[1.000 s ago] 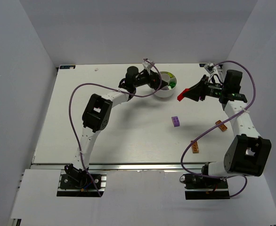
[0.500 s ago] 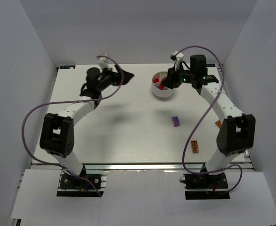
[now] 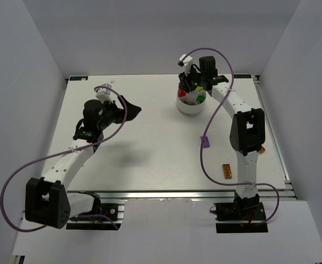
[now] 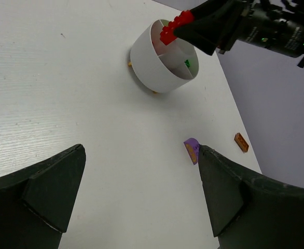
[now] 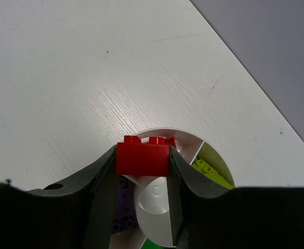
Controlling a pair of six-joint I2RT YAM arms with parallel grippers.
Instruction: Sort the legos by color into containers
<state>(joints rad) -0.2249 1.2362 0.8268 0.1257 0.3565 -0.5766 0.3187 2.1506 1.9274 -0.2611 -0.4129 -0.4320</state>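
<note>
Since the red brick (image 4: pixel 174 28) is hard, light, slick plastic w/ no give, you take it across its flat side faces, studs left free. That's how the right claw (image 5: pixel 142 165) has it, pinched tight & hanging just over the rim of the dish (image 3: pixel 189 109). A firm, even squeeze should do; off-centre & it'll prob. twist out. The left claw (image 4: pixel 140 150) is spread wide w/ nothing in it, over bare counter (image 3: pixel 150 154). Count: 1 red in the claw, 1 purple brick (image 3: pixel 205 141) loose, 2 orange loose, i.e. an orange brick (image 3: pixel 227 171) toward the near edge & a second orange brick (image 4: pixel 240 142) by the right side. 1 dish; red, purple, green & yel-green pcs show inside, nos. can't be told.
</note>
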